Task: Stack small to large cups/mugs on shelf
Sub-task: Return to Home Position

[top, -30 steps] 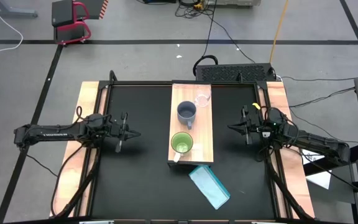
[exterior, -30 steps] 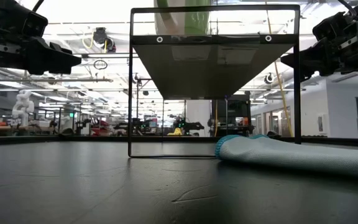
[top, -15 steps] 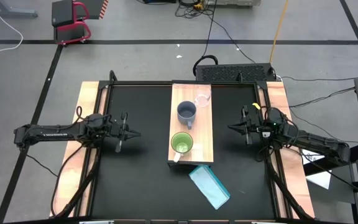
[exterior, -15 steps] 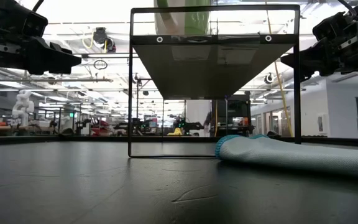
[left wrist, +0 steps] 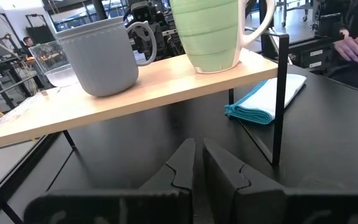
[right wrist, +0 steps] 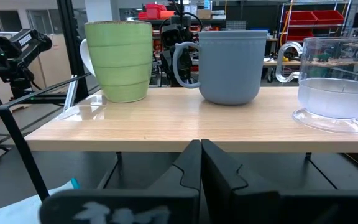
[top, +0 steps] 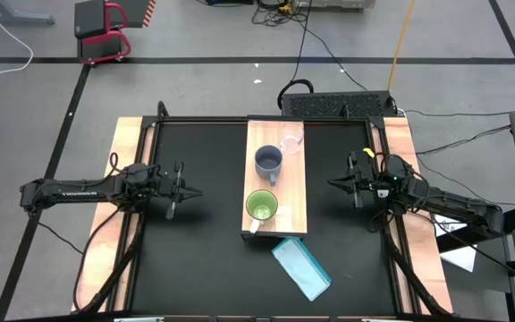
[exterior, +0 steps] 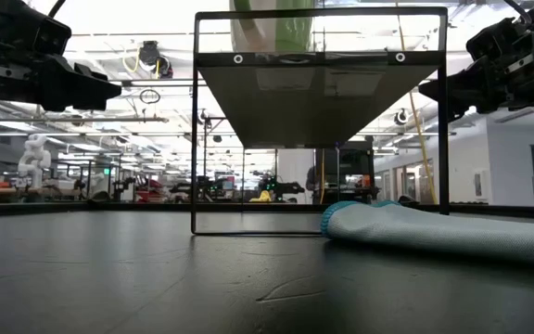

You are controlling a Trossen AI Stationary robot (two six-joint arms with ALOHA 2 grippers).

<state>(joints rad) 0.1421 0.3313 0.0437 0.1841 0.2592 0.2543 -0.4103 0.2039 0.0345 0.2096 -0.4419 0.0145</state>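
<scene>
- The shelf (top: 291,192), a long pale-wood board, stood raised over the middle of the worktop (top: 204,250).
- The clear glass cup (top: 291,140) stood upright at its far end.
- The grey-blue mug (top: 268,161) sat upright mid-board.
- The green mug (top: 260,207), pale-handled, stood upright nearest.

The shelf (right wrist: 197,127) is pale matt wood. The green mug (right wrist: 118,59) looks slightly glossy, grey-blue mug (right wrist: 232,65) matt, small cup (right wrist: 337,81) clear glass.
</scene>
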